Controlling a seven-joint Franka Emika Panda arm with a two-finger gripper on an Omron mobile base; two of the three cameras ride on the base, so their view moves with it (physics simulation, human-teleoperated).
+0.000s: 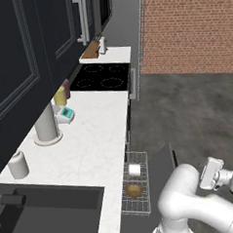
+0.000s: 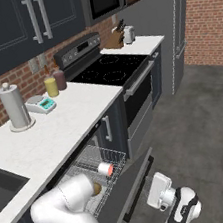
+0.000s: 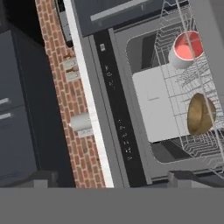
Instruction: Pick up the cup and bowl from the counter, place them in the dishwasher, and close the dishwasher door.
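Note:
The white cup (image 1: 135, 169) (image 2: 105, 169) with its red-pink top (image 3: 186, 48) lies on its side in the pulled-out grey wire rack (image 1: 138, 205) (image 2: 115, 156) of the dishwasher. The brown wooden bowl (image 1: 134, 190) (image 2: 97, 188) (image 3: 200, 113) rests in the same rack, just nearer me than the cup. The dark dishwasher door (image 1: 163, 167) (image 2: 136, 180) hangs open, tilted outward. My gripper (image 3: 112, 179) is low over the floor outside the door, apart from it, open with nothing between its fingers. The white counter (image 1: 85, 140) (image 2: 60, 126) runs above the rack.
On the counter stand a paper-towel roll (image 1: 46, 125) (image 2: 16, 108), a white jar (image 1: 18, 164), a yellow jar (image 1: 60, 96) (image 2: 51, 86) and a small scale (image 1: 66, 113). The black sink (image 1: 46, 215) is near, and the cooktop (image 1: 101, 76) and oven (image 2: 138, 92) are beyond. Open grey floor (image 1: 196, 113) lies right.

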